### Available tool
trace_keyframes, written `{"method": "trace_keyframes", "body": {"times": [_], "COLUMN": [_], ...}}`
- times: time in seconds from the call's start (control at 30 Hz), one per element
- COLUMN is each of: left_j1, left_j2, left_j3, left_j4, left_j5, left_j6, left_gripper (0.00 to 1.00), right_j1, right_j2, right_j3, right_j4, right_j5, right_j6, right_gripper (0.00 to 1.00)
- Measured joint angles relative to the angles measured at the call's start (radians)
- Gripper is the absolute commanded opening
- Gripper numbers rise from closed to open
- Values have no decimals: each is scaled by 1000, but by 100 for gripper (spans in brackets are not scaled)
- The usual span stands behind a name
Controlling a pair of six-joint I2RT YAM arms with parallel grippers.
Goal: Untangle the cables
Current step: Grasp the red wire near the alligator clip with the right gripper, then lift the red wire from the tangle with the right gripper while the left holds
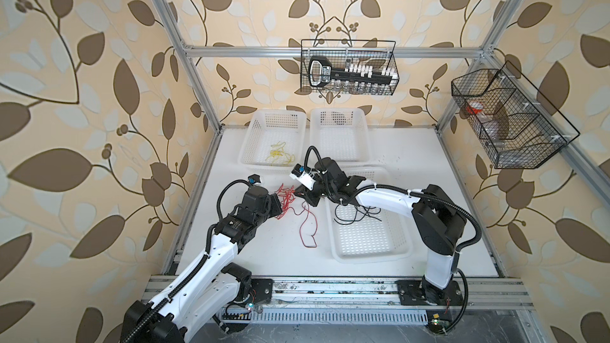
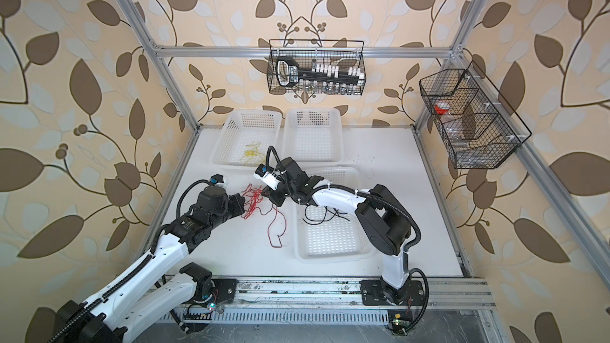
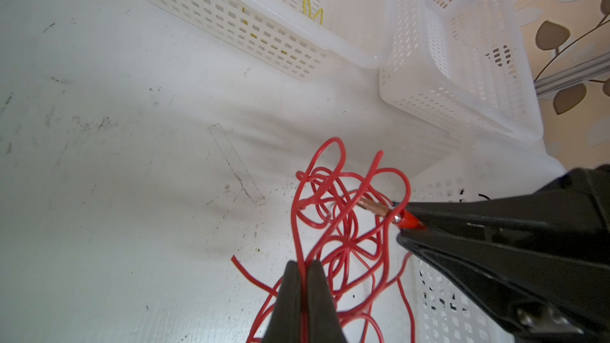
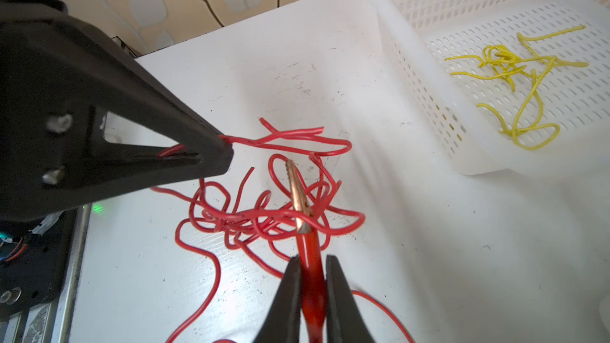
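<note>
The cables (image 1: 288, 196) I'm dealing with are the red ones, a loose knot lying on the white table (image 1: 264, 252) squarely between my two grippers. One long strand runs from it toward the front rail and bends into a hook shape. As for writing, I can find only a white label on the black handle of the tool (image 1: 321, 72) in the hanging wire basket (image 1: 305, 61) on the back bar. Its letters are too small for me to read. My left gripper (image 3: 303, 263) sits at the near-left side of the knot, its fingers pressed together on a single red strand that passes up between them. My right gripper (image 4: 312, 260) is at the opposite side, fingers closed against the red sleeve of a crocodile clip (image 4: 295, 193). The clip's copper nose pokes out over the middle of the knot. The two gripper tips are near each other, and the knot fills the gap between them. Yellow cables (image 1: 279, 156) lie bunched in the far-left white basket (image 1: 254, 133), well apart from both grippers. Black cables (image 1: 358, 216) lie in the near white basket (image 1: 369, 252), partly under my right arm, and that basket stands just beside the red knot.
</note>
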Motion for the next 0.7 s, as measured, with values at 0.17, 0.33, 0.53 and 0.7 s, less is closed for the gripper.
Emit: {"method": "trace_keyframes", "body": {"times": [0.17,0.33,0.53,0.7], "left_j1": [0,0,0,0], "left_j2": [0,0,14,15], "left_j3": [0,0,8,12], "left_j4": [-1,-8,-31,-41], "left_j5": [-26,-58,-88,-109], "left_j6": [-13,-27,-55,-79], "left_gripper": [0,0,0,0], "right_j1": [10,32,48,48], "right_j2": [0,0,-17,-42], "right_j3": [0,-13,-66,-109], "right_j4": [-4,-6,10,32], "right_j5": [0,11,40,46], "right_j6": [-6,-15,-14,-11], "right_gripper": [3,0,0,0]}}
